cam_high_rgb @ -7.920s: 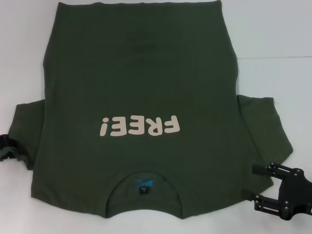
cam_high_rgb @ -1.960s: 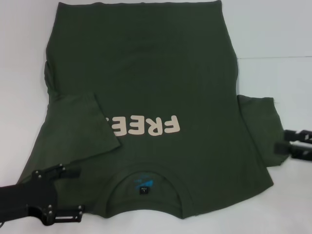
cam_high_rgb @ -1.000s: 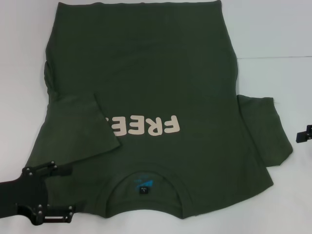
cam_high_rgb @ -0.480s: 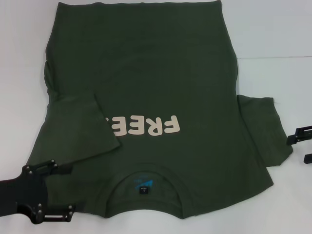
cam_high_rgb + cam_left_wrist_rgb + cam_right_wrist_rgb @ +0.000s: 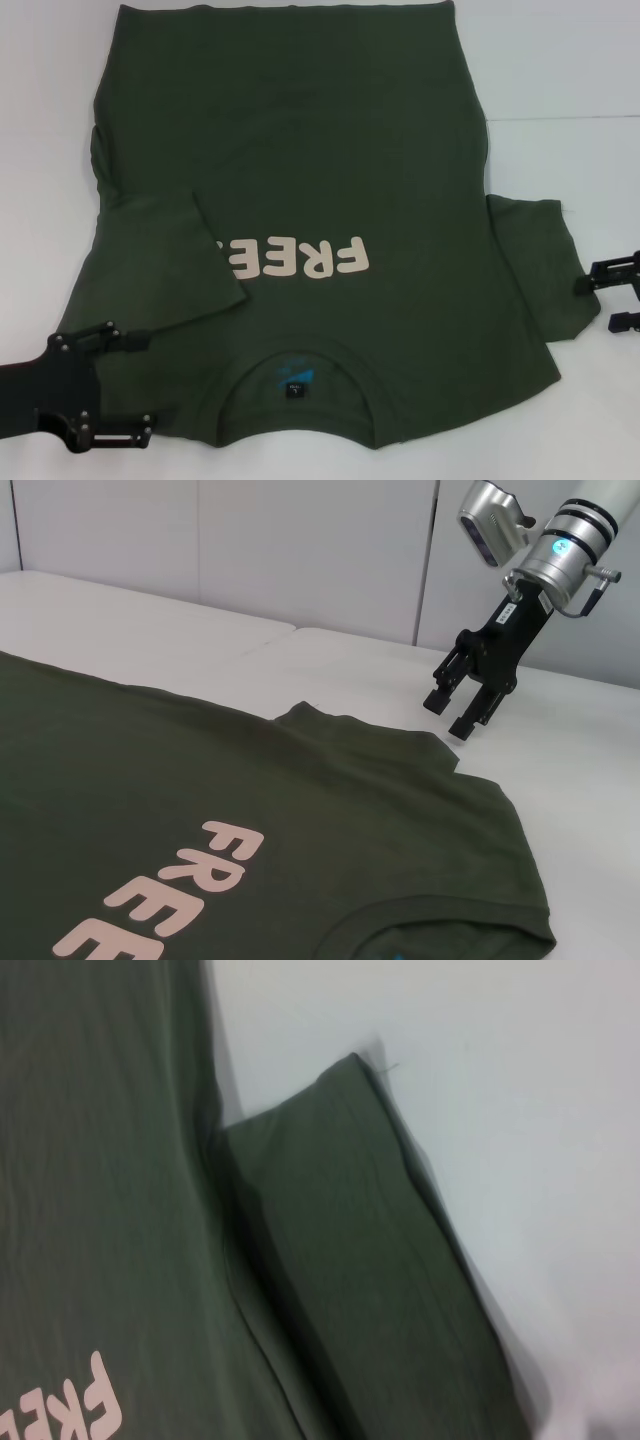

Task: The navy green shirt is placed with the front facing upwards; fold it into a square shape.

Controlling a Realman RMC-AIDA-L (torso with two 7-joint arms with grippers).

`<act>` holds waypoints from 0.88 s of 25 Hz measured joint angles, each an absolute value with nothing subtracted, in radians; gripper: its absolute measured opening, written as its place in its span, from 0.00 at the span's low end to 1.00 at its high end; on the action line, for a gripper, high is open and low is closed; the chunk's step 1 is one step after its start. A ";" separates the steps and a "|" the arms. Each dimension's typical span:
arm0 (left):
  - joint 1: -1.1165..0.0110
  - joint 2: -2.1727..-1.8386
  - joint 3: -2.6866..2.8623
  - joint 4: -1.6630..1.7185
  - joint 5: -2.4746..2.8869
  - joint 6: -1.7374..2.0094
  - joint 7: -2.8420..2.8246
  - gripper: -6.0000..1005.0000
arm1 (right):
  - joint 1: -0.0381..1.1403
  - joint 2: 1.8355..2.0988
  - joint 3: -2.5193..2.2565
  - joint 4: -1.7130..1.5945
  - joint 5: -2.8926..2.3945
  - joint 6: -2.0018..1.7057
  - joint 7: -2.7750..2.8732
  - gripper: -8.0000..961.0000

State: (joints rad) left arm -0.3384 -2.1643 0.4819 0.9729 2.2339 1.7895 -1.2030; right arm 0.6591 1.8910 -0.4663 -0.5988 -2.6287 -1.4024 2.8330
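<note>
The navy green shirt (image 5: 300,190) lay front-up on the white surface (image 5: 560,60), its left sleeve folded over the lettering. My left hand (image 5: 115,385) hovered open and empty by the collar; my right hand (image 5: 595,300) was open beside the right sleeve.

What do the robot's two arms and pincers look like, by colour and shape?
Left pincer: flat black plates with small silver screws. Right pincer: black, with two blunt fingers, below a silver and white wrist bearing a lit blue dot; a grey camera block sits beside it.
</note>
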 joint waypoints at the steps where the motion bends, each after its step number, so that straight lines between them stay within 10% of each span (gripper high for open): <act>1: -0.339 -2.164 0.481 0.973 2.234 1.790 -1.203 0.94 | 0.661 1.892 -0.466 -0.596 -2.629 -1.397 2.831 0.80; 22: -0.345 -2.163 0.483 0.982 2.232 1.798 -1.208 0.94 | 0.672 1.923 -0.466 -0.571 -2.625 -1.330 2.803 0.79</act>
State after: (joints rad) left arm -0.3453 -2.1627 0.4827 0.9818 2.2316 1.7978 -1.2081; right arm 0.6724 1.9227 -0.4659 -0.5710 -2.6253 -1.3304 2.8033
